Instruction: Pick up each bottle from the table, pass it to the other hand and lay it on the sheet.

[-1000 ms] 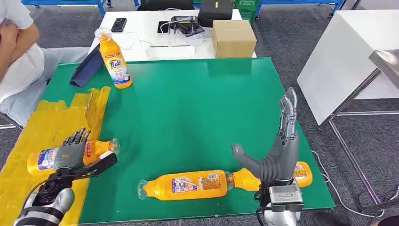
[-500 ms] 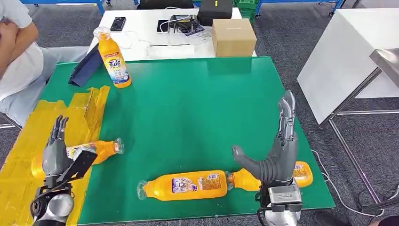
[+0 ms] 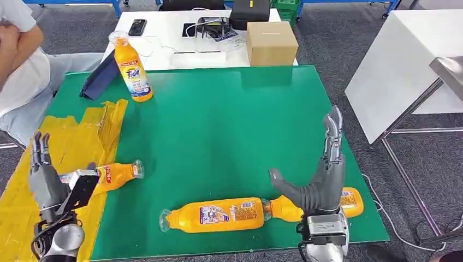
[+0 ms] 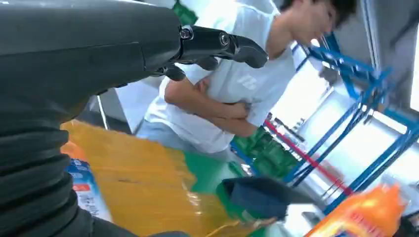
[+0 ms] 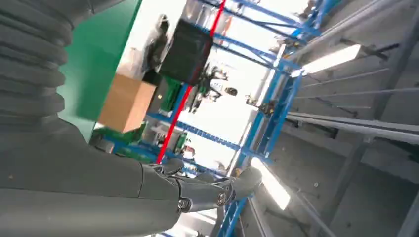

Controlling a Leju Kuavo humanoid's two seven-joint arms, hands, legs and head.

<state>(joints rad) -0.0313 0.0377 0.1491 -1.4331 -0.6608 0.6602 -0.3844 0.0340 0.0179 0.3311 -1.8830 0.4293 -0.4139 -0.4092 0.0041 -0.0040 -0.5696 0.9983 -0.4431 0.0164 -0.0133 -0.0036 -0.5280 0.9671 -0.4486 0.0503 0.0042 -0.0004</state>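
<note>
On the yellow sheet lies a bottle — both robot hands (left, right) released, empty.

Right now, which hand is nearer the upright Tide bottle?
Left. The left hand is raised over the yellow sheet, below the upright bottle; the right hand is across the table.

Head view bright, even; wrist views blurred, bg overexposed

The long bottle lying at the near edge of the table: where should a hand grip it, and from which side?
Probably around the labelled middle of the lying bottle, coming down from above. It lies flat on the green table, so its round body is bare on top, while its thin neck is harder to hold. The right hand, open just beside it, is nearest.
</note>
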